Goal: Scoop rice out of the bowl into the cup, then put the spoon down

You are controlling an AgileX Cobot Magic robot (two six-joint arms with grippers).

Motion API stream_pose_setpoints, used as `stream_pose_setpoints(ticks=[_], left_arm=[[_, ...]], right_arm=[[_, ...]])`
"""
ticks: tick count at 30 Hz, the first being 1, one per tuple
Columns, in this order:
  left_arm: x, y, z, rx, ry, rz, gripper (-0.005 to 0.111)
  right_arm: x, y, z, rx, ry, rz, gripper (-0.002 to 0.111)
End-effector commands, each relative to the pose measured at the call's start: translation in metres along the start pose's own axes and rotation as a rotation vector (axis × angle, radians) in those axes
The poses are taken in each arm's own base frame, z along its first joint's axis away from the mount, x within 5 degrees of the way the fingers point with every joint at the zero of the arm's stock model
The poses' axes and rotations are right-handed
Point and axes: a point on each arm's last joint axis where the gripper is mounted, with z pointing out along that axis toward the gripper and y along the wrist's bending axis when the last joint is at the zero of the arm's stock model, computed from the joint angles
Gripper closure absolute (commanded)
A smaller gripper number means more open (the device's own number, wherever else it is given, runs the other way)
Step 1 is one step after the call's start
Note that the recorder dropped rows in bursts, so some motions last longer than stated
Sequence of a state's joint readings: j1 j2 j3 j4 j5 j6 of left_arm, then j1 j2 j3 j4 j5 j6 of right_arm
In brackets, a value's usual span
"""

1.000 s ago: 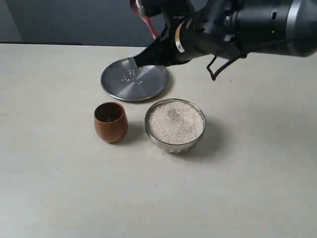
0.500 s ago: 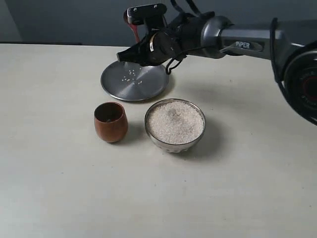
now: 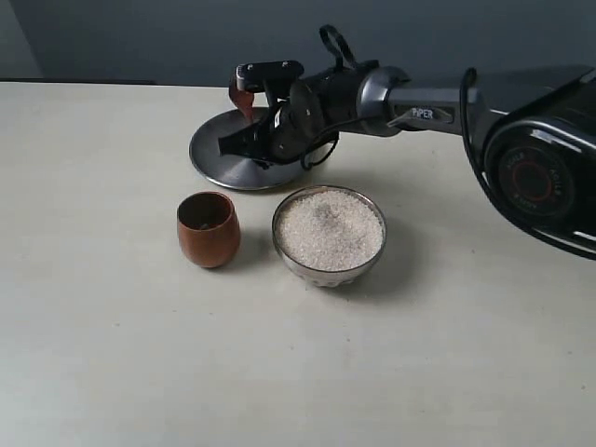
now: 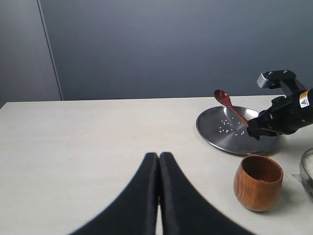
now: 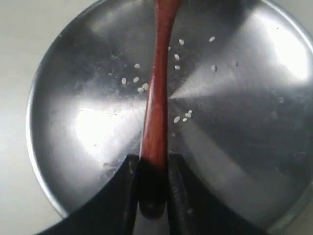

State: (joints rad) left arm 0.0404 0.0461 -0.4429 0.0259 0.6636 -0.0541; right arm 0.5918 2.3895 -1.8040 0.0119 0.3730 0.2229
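The desk (image 3: 112,354) carries a steel plate (image 3: 209,156) directly under the right claw (image 5: 153,162). The bowl (image 3: 328,268) of rice (image 3: 329,230) and the wooden cup (image 3: 208,230) stand near it, beside the plate. This claw clamps the spoon (image 5: 157,93) by its handle, over the plate. The left claw (image 4: 159,164) is clenched and empty, well apart.

A pale cream desk (image 3: 112,372), matt and faintly streaked, fills the exterior view from 3 through 6 to 9 o'clock. Its far edge runs straight across at 12 o'clock, where a dark blue-grey wall (image 3: 140,37) rises behind it. The left wrist view shows a thin vertical seam (image 4: 50,49) in that wall, with one panel (image 4: 19,49) paler and greyer. The light is soft, and faint shadows lean toward 3 o'clock.
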Motion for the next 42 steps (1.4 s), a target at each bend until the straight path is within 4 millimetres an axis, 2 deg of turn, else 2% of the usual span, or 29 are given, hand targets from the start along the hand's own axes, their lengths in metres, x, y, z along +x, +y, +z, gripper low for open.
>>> stream_pose_setpoints(ticks=[1, 5, 11, 16, 20, 26, 28, 30, 36, 37, 42], left_arm=[[-0.002, 0.0, 0.0, -0.004, -0.001, -0.004, 0.106], [-0.002, 0.0, 0.0, -0.004, -0.001, -0.004, 0.106], [-0.002, 0.0, 0.0, -0.004, -0.001, -0.004, 0.106], [-0.002, 0.0, 0.0, -0.004, -0.001, -0.004, 0.106], [-0.002, 0.0, 0.0, -0.004, -0.001, -0.004, 0.106], [-0.002, 0.0, 0.0, -0.004, -0.001, -0.004, 0.106], [-0.002, 0.0, 0.0, -0.004, -0.001, -0.004, 0.106], [-0.002, 0.0, 0.0, -0.004, -0.001, -0.004, 0.106], [-0.002, 0.0, 0.0, -0.004, -0.001, -0.004, 0.106], [-0.002, 0.0, 0.0, -0.004, -0.001, -0.004, 0.106], [-0.002, 0.0, 0.0, -0.004, -0.001, -0.004, 0.106]], right_arm=[[0.004, 0.0, 0.005, 0.005, 0.021, -0.015, 0.109], [0.006, -0.001, 0.007, 0.005, 0.025, -0.015, 0.106], [0.009, -0.002, 0.01, 0.007, 0.033, -0.015, 0.081], [0.006, -0.001, 0.009, 0.002, 0.007, -0.015, 0.081], [-0.004, 0.001, 0.0, -0.005, -0.04, -0.024, 0.08], [-0.024, 0.004, -0.027, 0.005, -0.085, -0.071, 0.055], [-0.026, 0.004, -0.036, 0.023, -0.06, -0.092, 0.056], [-0.029, 0.002, -0.047, 0.058, -0.028, -0.137, 0.064], [-0.035, -0.007, -0.078, 0.182, 0.059, -0.225, 0.106], [-0.037, -0.008, -0.084, 0.203, 0.058, -0.222, 0.109], [-0.048, -0.015, -0.116, 0.303, 0.066, -0.212, 0.108]])
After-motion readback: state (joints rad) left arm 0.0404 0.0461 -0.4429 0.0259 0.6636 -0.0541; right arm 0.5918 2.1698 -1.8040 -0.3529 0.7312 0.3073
